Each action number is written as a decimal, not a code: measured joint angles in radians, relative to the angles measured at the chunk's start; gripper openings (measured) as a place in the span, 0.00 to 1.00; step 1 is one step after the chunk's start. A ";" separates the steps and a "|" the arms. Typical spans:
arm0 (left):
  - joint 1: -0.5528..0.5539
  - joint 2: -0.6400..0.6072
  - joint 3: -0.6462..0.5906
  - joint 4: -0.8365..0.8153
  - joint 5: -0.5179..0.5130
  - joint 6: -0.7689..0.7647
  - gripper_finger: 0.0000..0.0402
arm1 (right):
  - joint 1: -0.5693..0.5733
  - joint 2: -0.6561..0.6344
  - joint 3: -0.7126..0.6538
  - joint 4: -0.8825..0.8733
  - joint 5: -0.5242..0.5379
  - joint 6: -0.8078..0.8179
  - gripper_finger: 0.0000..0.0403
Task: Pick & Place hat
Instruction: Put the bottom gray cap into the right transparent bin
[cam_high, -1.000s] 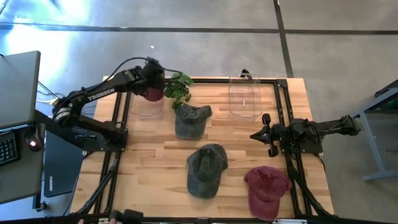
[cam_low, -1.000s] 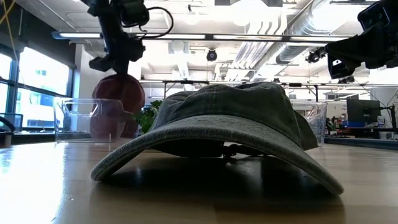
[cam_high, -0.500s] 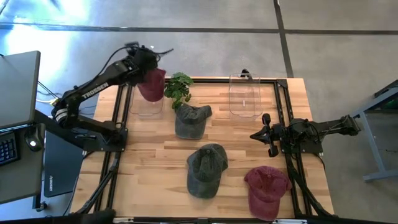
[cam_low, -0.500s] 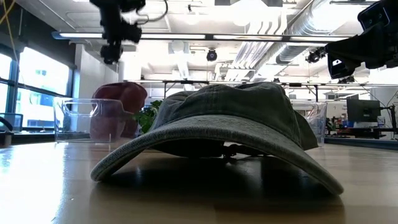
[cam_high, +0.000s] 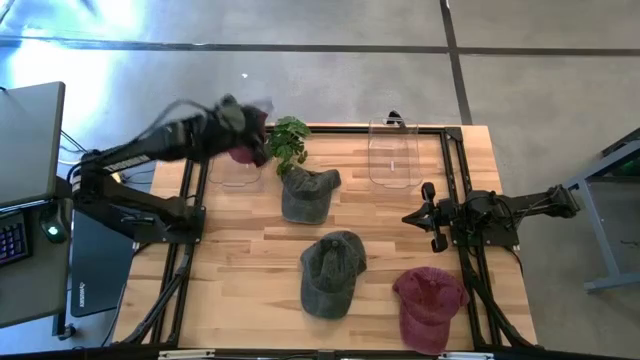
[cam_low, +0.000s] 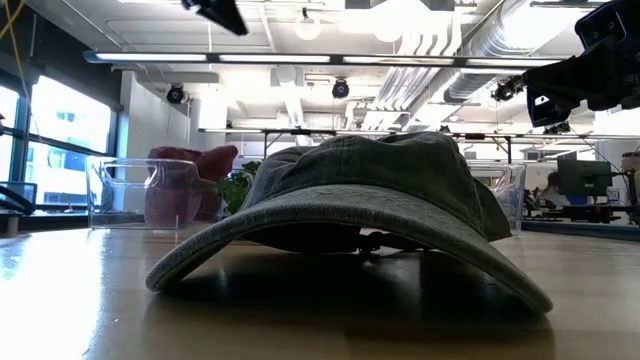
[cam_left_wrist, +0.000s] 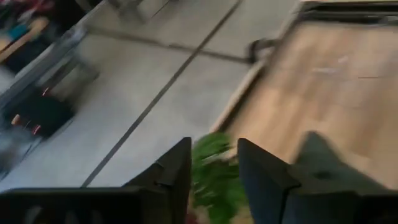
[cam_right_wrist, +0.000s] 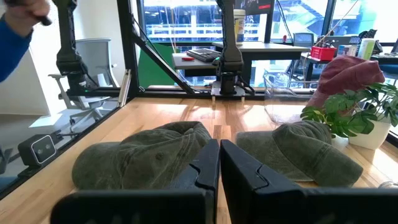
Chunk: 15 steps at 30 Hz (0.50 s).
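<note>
A maroon hat (cam_high: 244, 153) lies in the clear bin (cam_high: 232, 172) at the table's far left, with part of it draped over the bin's rim (cam_low: 210, 156). My left gripper (cam_left_wrist: 214, 169) is open and holds nothing. It hangs high above that bin, next to a potted plant (cam_high: 287, 140), and shows blurred in the high view (cam_high: 245, 118). My right gripper (cam_right_wrist: 219, 157) is shut and waits at the table's right side (cam_high: 425, 216). Two green hats (cam_high: 306, 193) (cam_high: 331, 272) and a red hat (cam_high: 428, 306) lie crown up on the table.
A second clear bin (cam_high: 392, 152) stands at the far edge, right of the plant. The nearer green hat (cam_low: 360, 215) fills the low view. A person's blue sleeve (cam_right_wrist: 15, 37) shows beyond the table. Bare wood lies between the hats and both side rails.
My left gripper has let go of the maroon hat and risen well above the left bin, swinging a little toward the plant. The hat has settled into the bin, partly over its rim. My right arm has kept still.
</note>
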<state>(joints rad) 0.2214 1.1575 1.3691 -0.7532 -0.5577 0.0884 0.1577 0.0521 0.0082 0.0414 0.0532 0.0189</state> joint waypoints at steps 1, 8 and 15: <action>-0.056 0.001 -0.028 0.028 -0.023 -0.007 0.27 | 0.000 0.000 0.000 0.000 0.000 0.000 0.03; -0.414 0.029 -0.267 0.362 -0.105 -0.101 0.15 | 0.000 0.000 0.000 0.000 0.000 0.000 0.03; -0.673 0.118 -0.484 0.771 -0.115 -0.235 0.10 | 0.000 0.000 0.000 0.004 0.000 0.000 0.03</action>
<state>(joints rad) -0.4515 1.2754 0.8850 0.0181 -0.6725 -0.1465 0.1574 0.0521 0.0082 0.0450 0.0532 0.0186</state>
